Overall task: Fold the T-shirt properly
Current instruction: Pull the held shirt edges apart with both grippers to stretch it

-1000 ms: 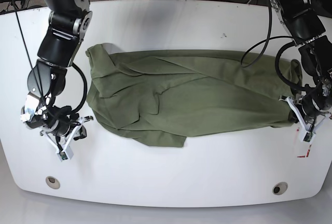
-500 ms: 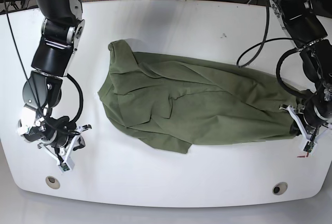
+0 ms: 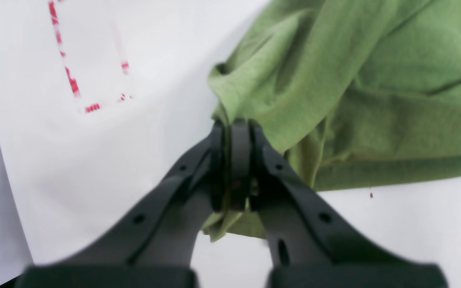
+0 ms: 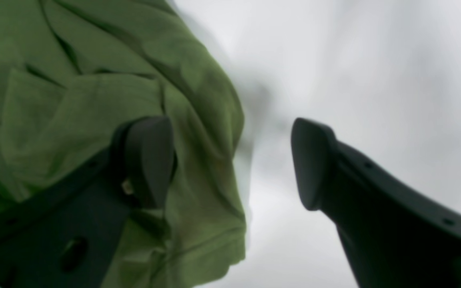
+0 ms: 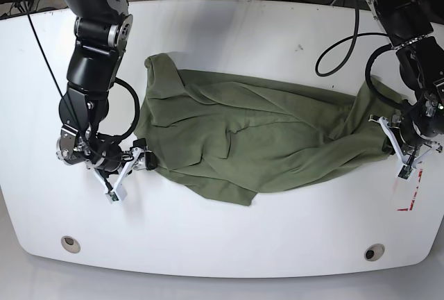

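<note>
Crumpled olive-green cotton T-shirt [image 5: 257,140] on white surface [image 5: 229,32]: left pincer [image 3: 234,160] clamps its edge for spreading; right pincer [image 4: 230,160] gapes, empty, straddling the opposite edge.

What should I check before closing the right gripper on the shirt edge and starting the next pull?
1. Left gripper shut on the T-shirt: ok.
2. Right gripper open: ok.
3. Cloth between the right fingers: not ok, the hem sits only partway into the gap.
4. Shirt flat: not ok, bunched and creased.
5. Shirt fully on the table: ok.
6. Which shirt edge faces the right gripper: cannot tell.
</note>
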Tool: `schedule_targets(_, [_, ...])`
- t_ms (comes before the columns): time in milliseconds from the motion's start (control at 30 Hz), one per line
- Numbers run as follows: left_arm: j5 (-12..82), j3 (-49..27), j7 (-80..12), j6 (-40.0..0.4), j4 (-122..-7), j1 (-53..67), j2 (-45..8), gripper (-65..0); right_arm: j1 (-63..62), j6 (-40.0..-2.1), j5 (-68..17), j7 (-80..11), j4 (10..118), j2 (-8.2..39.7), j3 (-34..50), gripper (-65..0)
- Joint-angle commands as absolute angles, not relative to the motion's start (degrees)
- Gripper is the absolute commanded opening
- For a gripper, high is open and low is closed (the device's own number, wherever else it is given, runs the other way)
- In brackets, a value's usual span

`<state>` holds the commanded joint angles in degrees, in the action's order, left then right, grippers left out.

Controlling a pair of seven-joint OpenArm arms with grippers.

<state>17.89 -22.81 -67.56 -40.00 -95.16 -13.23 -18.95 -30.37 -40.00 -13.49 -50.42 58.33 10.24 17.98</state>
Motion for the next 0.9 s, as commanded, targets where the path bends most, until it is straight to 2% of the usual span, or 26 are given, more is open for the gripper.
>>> schedule_targets(233, [17.80, -22.81, -67.56, -40.00, -95.16, -12.53, -19.12, -65.0, -30.37, -40.00, -13.49, -44.97, 52.26, 10.15, 17.98, -22.5])
schedule_targets(433, [17.80, -22.90, -67.56, -40.00, -95.16, -12.53, -19.21, -65.0, -30.64, -40.00, -13.49, -41.36, 47.60, 10.42, 17.89, -32.5])
schedule_targets(567, [17.71, -22.90, -67.56, -40.00, -95.08, -12.53, -19.21, -65.0, -30.64, -40.00, -13.49, -41.10, 47.25, 10.59, 17.89, -29.5])
schedule_targets(733, [17.71, -22.90, -67.47, -40.00, -94.90, -12.53, -19.21, -65.0, -30.64, -40.00, -13.58, -41.10, 47.78, 11.74, 18.33, -20.6])
schedule_targets(900, [17.71, -22.90, -67.47, -40.00, -94.81, -12.44, -20.09, -65.0, -30.64, -40.00, -13.32, -41.10, 47.52, 11.91, 21.49, -23.1])
